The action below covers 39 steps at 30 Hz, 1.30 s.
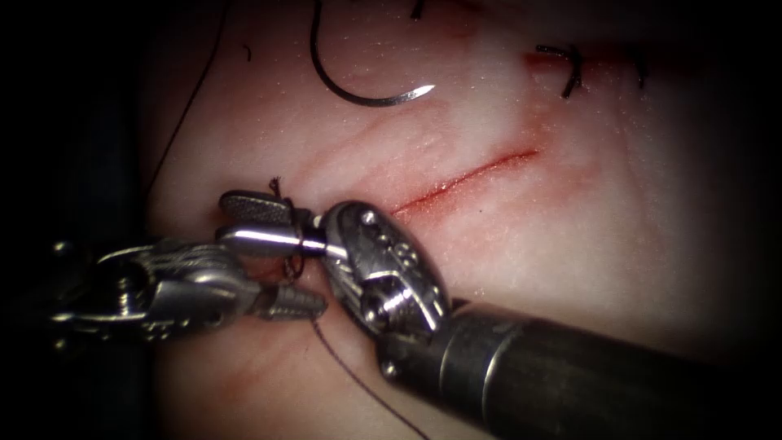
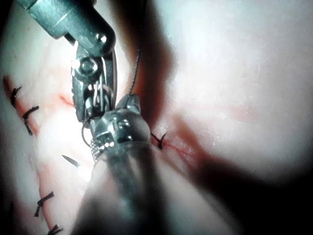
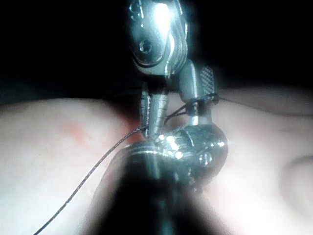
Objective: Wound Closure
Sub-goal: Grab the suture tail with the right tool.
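**A:** So where's the needle (image 1: 358, 85) at? Looks like nobody has it. It's lying loose on top of the tissue (image 1: 570, 244), up past the far end of the cut (image 1: 468, 178), curve sagging down and the point aimed right. Not stuck in anything as far as I can see.

**B:** Yep. The right claw (image 1: 257, 224) comes in from the lower right and sits at the near left end of the cut, jaws parted, with thread (image 1: 297, 259) looped around the lower jaw. It isn't pinching anything though. There's a little frayed thread end (image 1: 275, 186) poking up just above its upper jaw.

**A:** And the left claw (image 1: 297, 303)?

**B:** Sits right below the right one, nearly touching. Jaws look closed, and the thread runs off from its tip toward the bottom, but I can't tell if it's actually gripping the strand. The right tool's fat wrist covers the near end of the cut, so the thread's exit point is hidden.

**A:** Other stuff: finished stitches (image 1: 570, 69) with short tails further up right, some red fluid (image 1: 562, 59) around them, and a long strand (image 1: 183, 114) trailing down the left edge.
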Each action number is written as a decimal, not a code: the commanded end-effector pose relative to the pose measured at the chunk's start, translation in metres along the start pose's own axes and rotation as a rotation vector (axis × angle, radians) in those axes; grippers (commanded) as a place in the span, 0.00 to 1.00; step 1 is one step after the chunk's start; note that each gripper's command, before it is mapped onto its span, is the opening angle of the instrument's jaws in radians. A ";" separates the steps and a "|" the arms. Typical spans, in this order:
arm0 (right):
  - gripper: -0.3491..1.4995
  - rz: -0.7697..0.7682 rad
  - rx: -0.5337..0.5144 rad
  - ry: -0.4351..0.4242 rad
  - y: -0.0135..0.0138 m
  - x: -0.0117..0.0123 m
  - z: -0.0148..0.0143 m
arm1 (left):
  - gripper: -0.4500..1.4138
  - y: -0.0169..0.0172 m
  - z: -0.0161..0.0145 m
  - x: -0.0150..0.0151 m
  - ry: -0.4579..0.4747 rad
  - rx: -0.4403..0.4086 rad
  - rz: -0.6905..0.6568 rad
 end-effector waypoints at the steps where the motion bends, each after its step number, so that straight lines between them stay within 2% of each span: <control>1: 0.28 -0.003 -0.030 -0.021 0.0004 -0.0008 0.0002 | 0.05 -0.0004 0.0005 -0.0001 -0.001 0.007 0.000; 7: 0.31 -0.007 -0.153 -0.099 0.0006 -0.0017 -0.0004 | 0.05 0.0000 0.0004 0.0004 -0.003 0.007 -0.015; 10: 0.33 -0.012 -0.247 -0.138 0.0007 -0.0018 -0.0008 | 0.05 0.0003 0.0004 0.0005 -0.010 0.018 -0.028; 12: 0.38 -0.018 -0.288 -0.155 0.0007 -0.0016 -0.0007 | 0.05 0.0003 0.0006 0.0004 -0.011 0.019 -0.027; 15: 0.38 -0.020 -0.321 -0.205 0.0007 -0.0015 -0.0004 | 0.05 0.0004 0.0007 0.0002 -0.012 0.020 -0.031; 19: 0.44 -0.037 -0.393 -0.269 0.0007 -0.0014 -0.0003 | 0.05 0.0005 0.0010 -0.0003 -0.013 0.021 -0.039; 24: 0.55 -0.086 -0.447 -0.284 0.0008 -0.0007 -0.0002 | 0.05 0.0005 0.0011 -0.0005 -0.014 0.022 -0.037; 29: 0.61 -0.089 -0.492 -0.307 0.0013 -0.0009 0.0001 | 0.05 0.0004 0.0012 -0.0008 -0.027 0.030 -0.039; 39: 0.62 -0.095 -0.498 -0.342 0.0032 -0.0026 0.0020 | 0.05 0.0002 0.0013 -0.0011 -0.046 0.028 -0.042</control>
